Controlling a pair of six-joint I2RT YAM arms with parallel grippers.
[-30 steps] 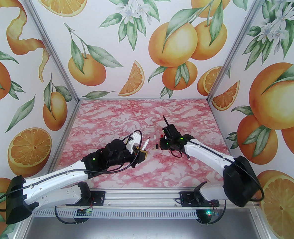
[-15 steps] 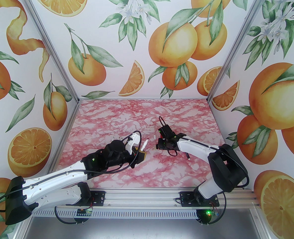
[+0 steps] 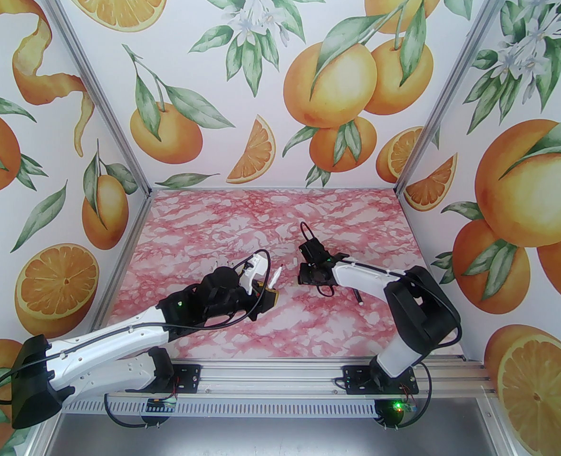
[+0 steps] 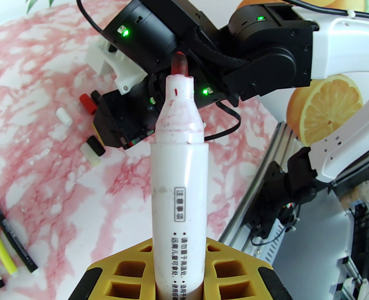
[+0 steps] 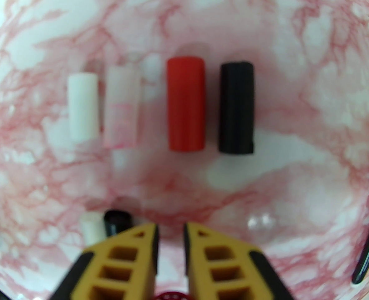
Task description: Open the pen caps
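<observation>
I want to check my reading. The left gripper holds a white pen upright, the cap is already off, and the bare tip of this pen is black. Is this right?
Not quite: the colour of the tip is wrong. The left gripper does hold the white pen upright with the cap off, but the bare tip is red, not black. The left wrist view shows this clearly.

Enclosure: three walls [image 3: 280, 64] papered with oranges, leaves and blossom (slices and peel included), joined by aluminium posts [image 3: 138, 174], around a pink-and-white marbled desk [image 3: 223, 226]; even, bright light.
</observation>
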